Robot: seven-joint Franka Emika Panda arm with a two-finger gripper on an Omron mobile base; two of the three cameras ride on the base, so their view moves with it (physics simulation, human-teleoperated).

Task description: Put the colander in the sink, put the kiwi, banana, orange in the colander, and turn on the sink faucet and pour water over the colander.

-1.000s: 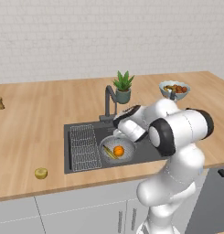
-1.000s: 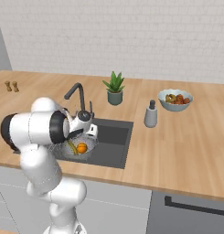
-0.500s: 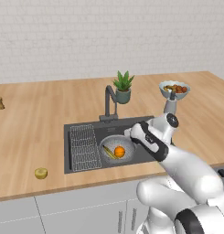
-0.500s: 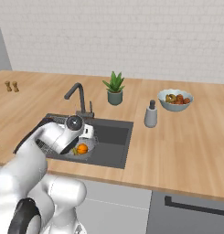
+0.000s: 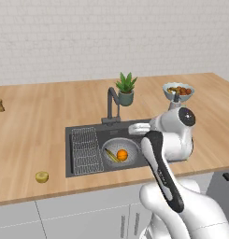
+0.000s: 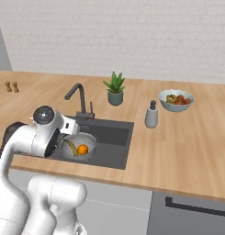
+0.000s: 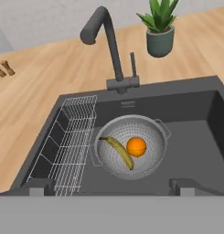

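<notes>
In the sink [image 7: 195, 137]: the colander [image 7: 150, 130] sits on the floor of it, near the middle.
Colander: round and silver, full of tiny holes.
Banana [image 7: 119, 151]: lies inside the colander, on the side nearer the wire rack [image 7: 70, 146].
Orange [image 7: 136, 146]: sits in the colander too, just beside the banana.
Kiwi [image 5: 41, 177]: out on the wooden counter [image 5: 32, 135], well apart from the sink, past the rack side.
Sink faucet [image 7: 109, 43]: stands at the back edge of the sink, spout bent over the basin.
My gripper [image 7: 111, 186]: my two finger tips stand wide apart and hold nothing; I look down at the sink from its front edge.
Plant pot [image 7: 160, 40]: on the counter behind the sink.
</notes>
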